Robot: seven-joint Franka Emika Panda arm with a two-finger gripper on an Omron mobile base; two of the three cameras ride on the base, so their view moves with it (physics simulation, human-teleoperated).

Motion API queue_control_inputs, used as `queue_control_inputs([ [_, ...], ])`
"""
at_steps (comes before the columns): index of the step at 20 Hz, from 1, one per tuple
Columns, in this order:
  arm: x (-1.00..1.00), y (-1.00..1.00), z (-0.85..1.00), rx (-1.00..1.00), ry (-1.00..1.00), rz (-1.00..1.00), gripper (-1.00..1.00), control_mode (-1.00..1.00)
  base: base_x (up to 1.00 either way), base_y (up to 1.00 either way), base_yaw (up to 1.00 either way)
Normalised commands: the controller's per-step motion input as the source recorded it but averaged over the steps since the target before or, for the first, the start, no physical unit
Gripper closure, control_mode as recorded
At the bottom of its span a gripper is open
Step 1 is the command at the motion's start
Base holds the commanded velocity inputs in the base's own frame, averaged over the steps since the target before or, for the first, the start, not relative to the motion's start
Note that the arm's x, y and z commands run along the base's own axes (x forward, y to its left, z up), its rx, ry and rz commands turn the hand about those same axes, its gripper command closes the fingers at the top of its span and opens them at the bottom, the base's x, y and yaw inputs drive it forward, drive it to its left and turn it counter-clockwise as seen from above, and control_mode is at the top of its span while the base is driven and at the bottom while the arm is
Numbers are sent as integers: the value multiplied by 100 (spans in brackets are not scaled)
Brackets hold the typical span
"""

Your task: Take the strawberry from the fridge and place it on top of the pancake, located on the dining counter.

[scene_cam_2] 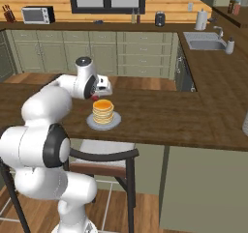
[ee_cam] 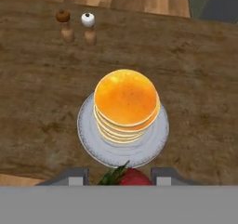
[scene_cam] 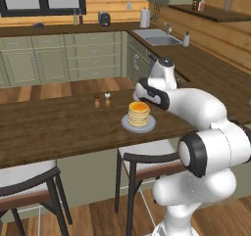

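The pancake (ee_cam: 125, 100) is a golden stack on a round grey plate (ee_cam: 88, 135), standing on the dark wooden dining counter (ee_cam: 42, 102). My gripper (ee_cam: 120, 175) hangs above the plate's near rim, shut on a red strawberry (ee_cam: 132, 177) with green leaves. From the right base view, the strawberry (scene_cam_2: 95, 98) sits just left of and slightly above the pancake (scene_cam_2: 103, 111). In the left base view the pancake (scene_cam: 138, 113) stands right beside my arm's wrist. The fridge is out of view.
Two small shakers (ee_cam: 65, 25) (ee_cam: 88, 27) stand on the counter beyond the plate. Stools (scene_cam: 142, 161) (scene_cam: 24, 181) are tucked under the counter's near edge. A sink (scene_cam_2: 206, 41) lies in the far counter at the right.
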Motion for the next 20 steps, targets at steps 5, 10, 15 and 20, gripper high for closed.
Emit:
queue_control_inputs([
  [5,62,5,-57,0,11,0,100,-100,0,0,0],
  [10,14,15,-34,0,2,0,100,-100,0,0,0],
  [15,21,2,-14,0,0,0,100,-100,0,0,0],
  [20,51,0,-1,0,0,0,100,-100,0,0,0],
])
